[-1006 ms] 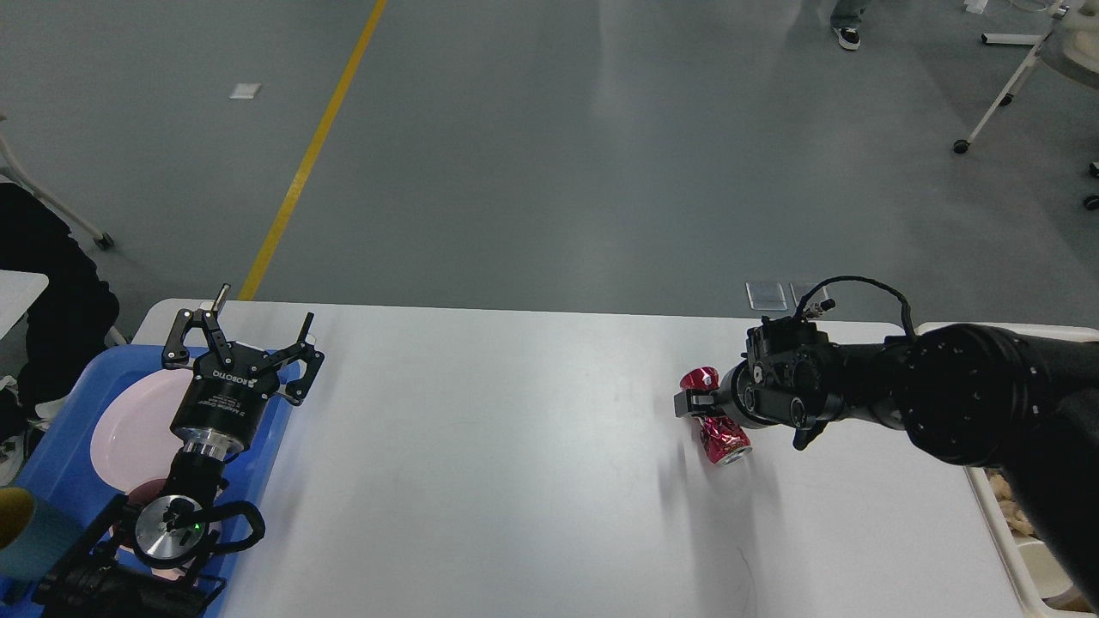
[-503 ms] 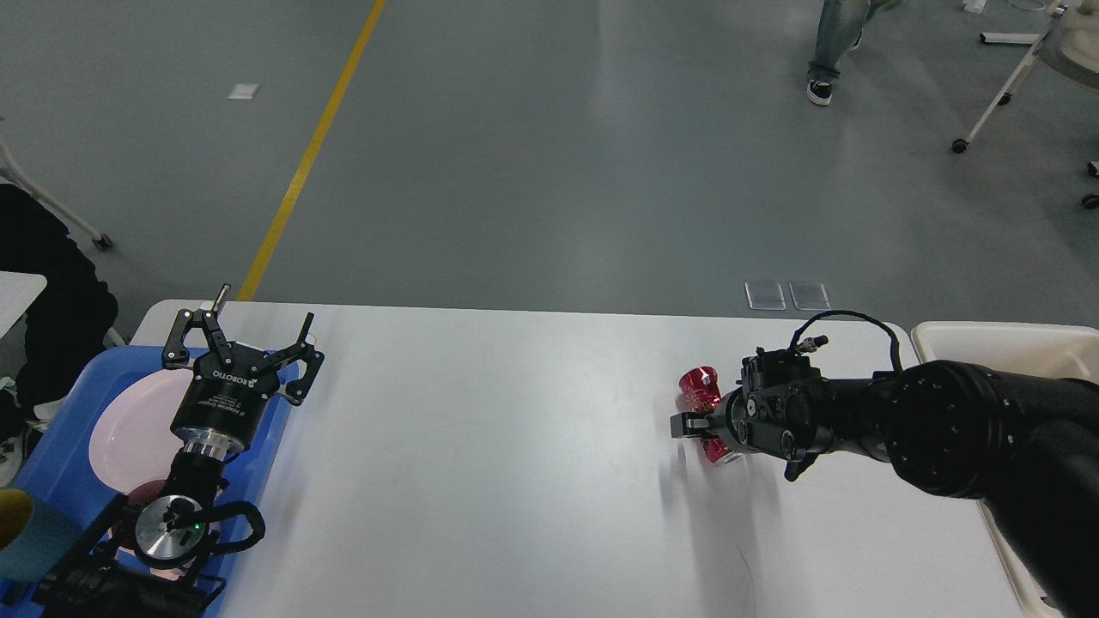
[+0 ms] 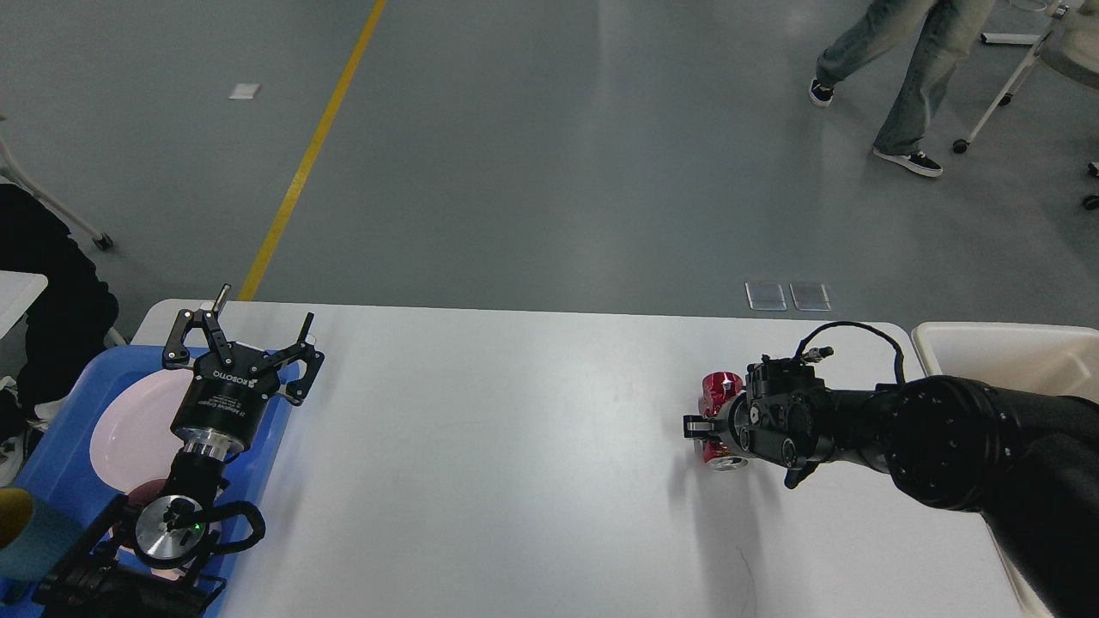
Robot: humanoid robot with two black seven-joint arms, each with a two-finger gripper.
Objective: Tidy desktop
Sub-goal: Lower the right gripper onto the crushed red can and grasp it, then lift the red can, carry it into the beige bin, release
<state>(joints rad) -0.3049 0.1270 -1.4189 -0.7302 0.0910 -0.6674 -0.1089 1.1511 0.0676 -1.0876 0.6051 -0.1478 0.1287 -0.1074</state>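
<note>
The desktop (image 3: 515,446) is a wide white tabletop spanning the head view. A crushed red can (image 3: 719,391) sits at its right side, held across its middle by my right gripper (image 3: 702,427), which is shut on it. The can's silver end (image 3: 727,463) points toward me, low over the tabletop; whether it touches the surface I cannot tell. My left gripper (image 3: 245,340) stands open at the far left, above the right edge of a blue tray (image 3: 51,446), with nothing between its fingers.
A pink plate (image 3: 129,429) lies in the blue tray. A cream bin (image 3: 1004,352) stands off the table's right end. A teal and yellow object (image 3: 21,532) is at the bottom left. A person (image 3: 910,77) walks on the floor beyond the table.
My right gripper has moved down to the red can, which now points more directly toward me. A person has walked further into view at the top right. The left arm has not moved.
</note>
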